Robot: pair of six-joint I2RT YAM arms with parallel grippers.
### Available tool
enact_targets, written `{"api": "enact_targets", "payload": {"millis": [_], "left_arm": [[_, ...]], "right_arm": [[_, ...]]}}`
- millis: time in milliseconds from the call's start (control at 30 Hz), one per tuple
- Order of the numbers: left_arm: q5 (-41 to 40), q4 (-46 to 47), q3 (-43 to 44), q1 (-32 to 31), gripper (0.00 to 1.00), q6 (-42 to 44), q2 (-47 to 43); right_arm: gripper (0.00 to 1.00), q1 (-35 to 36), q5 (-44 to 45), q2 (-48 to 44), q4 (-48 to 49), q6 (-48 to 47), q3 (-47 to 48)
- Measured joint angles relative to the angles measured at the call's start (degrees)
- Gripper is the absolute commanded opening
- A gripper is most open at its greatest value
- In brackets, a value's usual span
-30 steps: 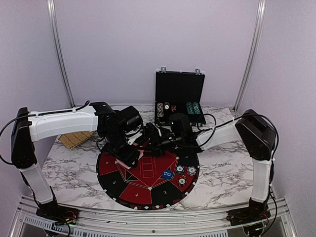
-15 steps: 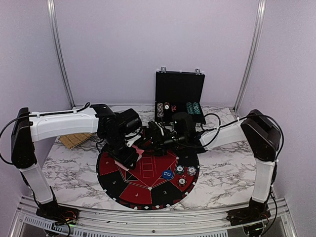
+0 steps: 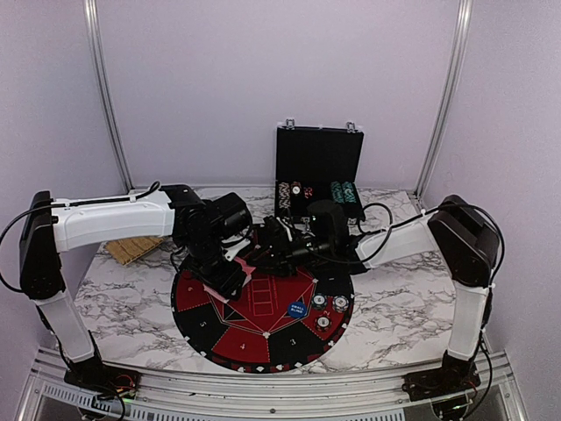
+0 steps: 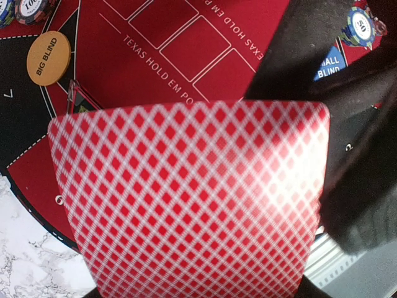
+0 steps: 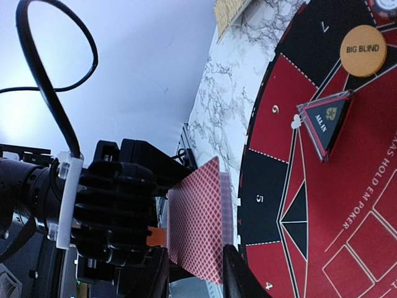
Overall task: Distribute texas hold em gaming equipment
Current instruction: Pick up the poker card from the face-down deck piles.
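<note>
Though cropped, cards (image 4: 192, 198) in left hand (image 3: 235, 270)

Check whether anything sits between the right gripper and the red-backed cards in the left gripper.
Nothing visible does. In the right wrist view the red-backed cards, clamped by the left gripper, stand directly ahead of the right gripper, with no object between them.

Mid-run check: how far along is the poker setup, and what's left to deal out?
Done: big blind disc, small blind disc, all-in marker and several chips lie on the mat. In hand: left gripper holds the red-backed card deck; right gripper is at its edge, grip unclear. Left: no cards seen on the mat; chip rows sit in the case.
</note>
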Motion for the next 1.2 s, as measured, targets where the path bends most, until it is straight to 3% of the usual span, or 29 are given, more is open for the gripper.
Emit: {"api": "enact_targets", "payload": {"millis": [367, 767, 1200], "left_arm": [[0.0, 0.0, 0.02, 0.0, 0.42, 0.0, -0.2], [0.0, 0.0, 0.0, 0.0, 0.42, 0.02, -0.42], [-0.42, 0.02, 0.0, 0.0, 0.42, 0.0, -0.94]], "right_arm": [[0.21, 0.02, -0.63, 0.02, 1.75, 1.49, -0.17], [0.0, 0.0, -1.05, 1.2, 2.43, 2.67, -0.52], [0.0, -1.16, -1.53, 1.2, 5.53, 5.55, -1.31]]}}
